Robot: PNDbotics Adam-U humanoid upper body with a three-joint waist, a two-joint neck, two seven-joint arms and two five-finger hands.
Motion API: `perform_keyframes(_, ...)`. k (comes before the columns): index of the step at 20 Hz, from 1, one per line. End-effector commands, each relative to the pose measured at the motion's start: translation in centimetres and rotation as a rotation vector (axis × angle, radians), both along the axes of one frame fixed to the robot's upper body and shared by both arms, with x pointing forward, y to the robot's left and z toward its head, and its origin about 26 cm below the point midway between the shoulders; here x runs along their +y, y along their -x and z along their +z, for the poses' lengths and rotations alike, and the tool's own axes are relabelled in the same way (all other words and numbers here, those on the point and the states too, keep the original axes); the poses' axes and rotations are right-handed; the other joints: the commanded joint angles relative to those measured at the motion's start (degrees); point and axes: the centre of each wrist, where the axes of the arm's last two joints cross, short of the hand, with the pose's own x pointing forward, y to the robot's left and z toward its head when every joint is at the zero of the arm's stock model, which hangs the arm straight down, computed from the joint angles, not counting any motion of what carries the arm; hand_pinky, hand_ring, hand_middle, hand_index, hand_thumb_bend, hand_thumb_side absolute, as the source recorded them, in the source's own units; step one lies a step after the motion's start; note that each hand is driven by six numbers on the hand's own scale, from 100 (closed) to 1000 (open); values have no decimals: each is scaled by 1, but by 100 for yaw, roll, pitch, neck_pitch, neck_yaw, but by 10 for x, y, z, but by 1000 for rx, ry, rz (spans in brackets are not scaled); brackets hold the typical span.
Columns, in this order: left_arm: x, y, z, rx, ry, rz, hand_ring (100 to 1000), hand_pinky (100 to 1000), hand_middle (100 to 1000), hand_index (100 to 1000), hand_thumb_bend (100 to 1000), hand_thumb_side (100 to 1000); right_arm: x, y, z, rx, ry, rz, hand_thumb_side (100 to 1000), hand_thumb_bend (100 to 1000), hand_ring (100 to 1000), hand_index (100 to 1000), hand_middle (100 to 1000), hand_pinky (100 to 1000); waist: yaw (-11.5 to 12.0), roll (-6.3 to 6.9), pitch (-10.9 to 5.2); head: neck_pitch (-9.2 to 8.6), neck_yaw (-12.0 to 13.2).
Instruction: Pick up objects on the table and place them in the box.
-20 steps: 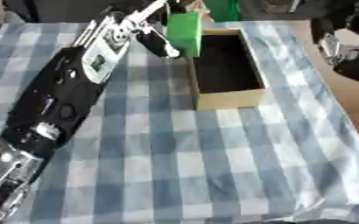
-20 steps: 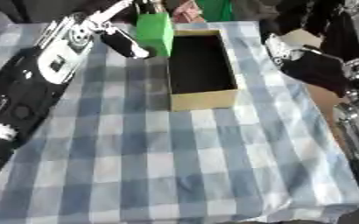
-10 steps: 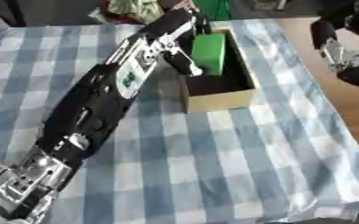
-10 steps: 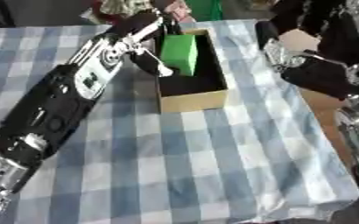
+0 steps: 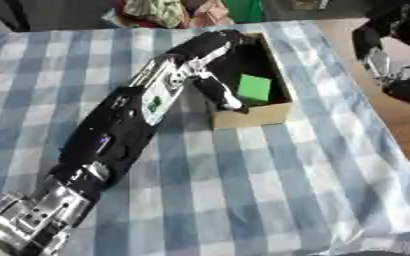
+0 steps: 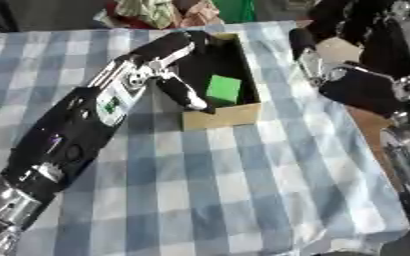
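in the box [image 5: 254,116]: one green block [image 5: 254,88] | left robot hand [image 5: 210,75] open | right robot hand [image 6: 318,65] open

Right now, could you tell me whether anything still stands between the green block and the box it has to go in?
Nothing visible does. The green block already lies inside the box, with the left hand over the box's left wall beside it.

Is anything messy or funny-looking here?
Not really. The green block lies inside the box, beside the left hand. Only the checked tablecloth is rumpled at its near corner.
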Motion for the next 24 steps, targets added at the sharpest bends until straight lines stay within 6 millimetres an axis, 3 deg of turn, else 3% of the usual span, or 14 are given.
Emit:
perform_keyframes(1,12,3,29,-80,99,20,691,679,744,859,666,179,-5,4,8,-26,-2,-15,100,278,567,755,556,556,74,-20,-142,-60,-54)
perform_keyframes(4,33,14,52,-99,272,35,619,620,659,810,592,100,-9,4,6,-15,-14,-48,100,279,563,754,552,553,265,-23,-163,-52,-146)
perform_keyframes(9,85,50,76,-120,524,58,587,584,620,792,537,100,-17,4,5,4,-48,-115,100,284,570,755,558,552,626,-39,-187,-16,-282)
perform_keyframes(13,124,80,68,-114,657,120,591,578,625,795,491,125,-21,4,5,10,-75,-170,100,286,583,757,573,554,818,-64,-197,11,-381)
perform_keyframes(17,149,101,49,-82,730,177,610,578,649,805,460,138,-22,3,4,13,-95,-202,100,286,593,757,584,553,960,-91,-189,32,-414)
perform_keyframes(24,166,115,27,-54,882,250,608,567,647,808,446,144,-21,0,-2,30,-122,-222,100,304,646,759,640,570,1150,-140,-165,73,-337)
